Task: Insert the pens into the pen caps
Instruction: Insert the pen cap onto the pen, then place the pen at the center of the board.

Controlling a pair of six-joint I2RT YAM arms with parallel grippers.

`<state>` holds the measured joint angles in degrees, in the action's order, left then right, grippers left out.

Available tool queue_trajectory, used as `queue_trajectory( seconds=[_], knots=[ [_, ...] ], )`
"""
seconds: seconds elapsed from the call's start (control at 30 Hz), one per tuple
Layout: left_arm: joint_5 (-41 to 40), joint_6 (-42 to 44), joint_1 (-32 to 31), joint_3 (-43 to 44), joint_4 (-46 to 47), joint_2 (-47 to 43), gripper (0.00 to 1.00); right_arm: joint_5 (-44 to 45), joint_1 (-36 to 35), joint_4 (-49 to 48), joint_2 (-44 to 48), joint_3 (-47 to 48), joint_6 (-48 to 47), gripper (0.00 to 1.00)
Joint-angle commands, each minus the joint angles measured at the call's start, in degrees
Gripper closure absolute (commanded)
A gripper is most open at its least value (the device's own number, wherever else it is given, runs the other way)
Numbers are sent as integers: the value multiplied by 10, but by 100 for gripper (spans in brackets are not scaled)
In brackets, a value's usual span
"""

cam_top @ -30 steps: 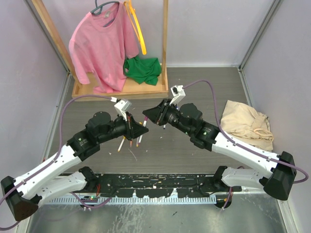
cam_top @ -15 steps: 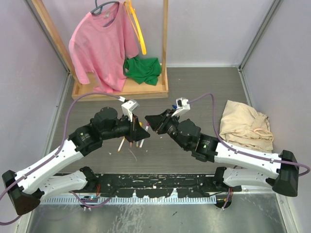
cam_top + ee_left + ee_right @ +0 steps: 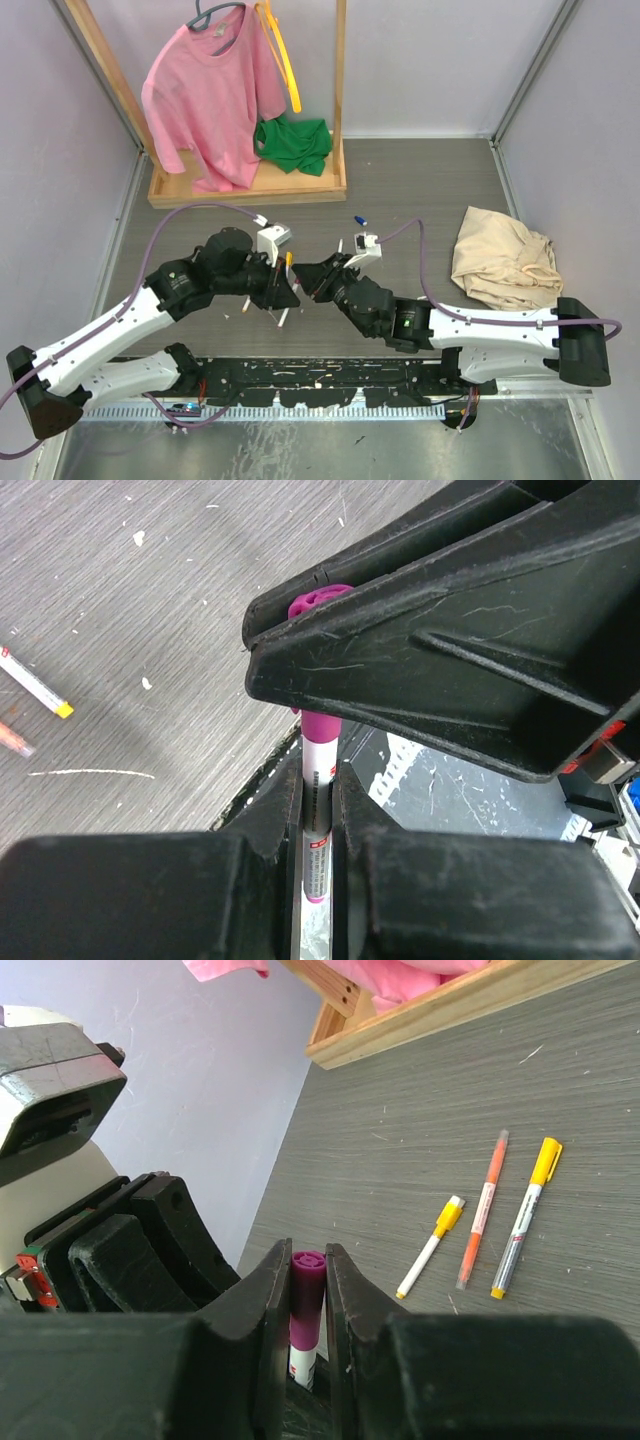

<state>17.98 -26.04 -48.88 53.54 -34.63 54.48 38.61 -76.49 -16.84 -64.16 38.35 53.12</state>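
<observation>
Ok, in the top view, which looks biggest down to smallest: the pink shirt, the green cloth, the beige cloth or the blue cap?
1. pink shirt, biggest by far
2. beige cloth
3. green cloth, a bit smaller than the beige one
4. blue cap, just a tiny speck on the table

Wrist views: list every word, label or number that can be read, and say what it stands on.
Magenta pen: red print on the white barrel, too blurred to read.
Yellow-capped pen: dark marks on the barrel, too small to read.
Orange pen: pale label, unreadable.
No other text can be made out.
</observation>
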Motion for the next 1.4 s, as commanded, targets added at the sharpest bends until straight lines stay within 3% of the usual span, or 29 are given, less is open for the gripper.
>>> queue_trajectory(
  seconds=[0.0, 0.17, 0.3, 0.63, 0.83, 1.03, 1.37],
  knots=[
    [-112, 1, 27, 85, 358, -11, 100, -156, -84, 196, -16, 8, -10, 100],
    [-72, 8, 27, 68, 336, -11, 100, -84, -64, 246, 14, 69, -46, 99],
    [-50, 14, 26, 47, 307, -12, 100, -61, -23, 251, 30, 115, -94, 93],
    [-53, 32, 26, 0, 236, -13, 100, -17, 53, 238, 78, 206, -207, 60],
    [-81, 28, 27, -24, 203, -5, 100, -2, 57, 209, 138, 178, -251, 53],
    [-160, -5, 27, -23, 132, 69, 100, 44, 56, 298, 168, 140, -196, 49],
    [-216, -56, 28, 8, 104, 259, 100, 60, 56, 405, 186, 80, -71, 43]
  ],
)
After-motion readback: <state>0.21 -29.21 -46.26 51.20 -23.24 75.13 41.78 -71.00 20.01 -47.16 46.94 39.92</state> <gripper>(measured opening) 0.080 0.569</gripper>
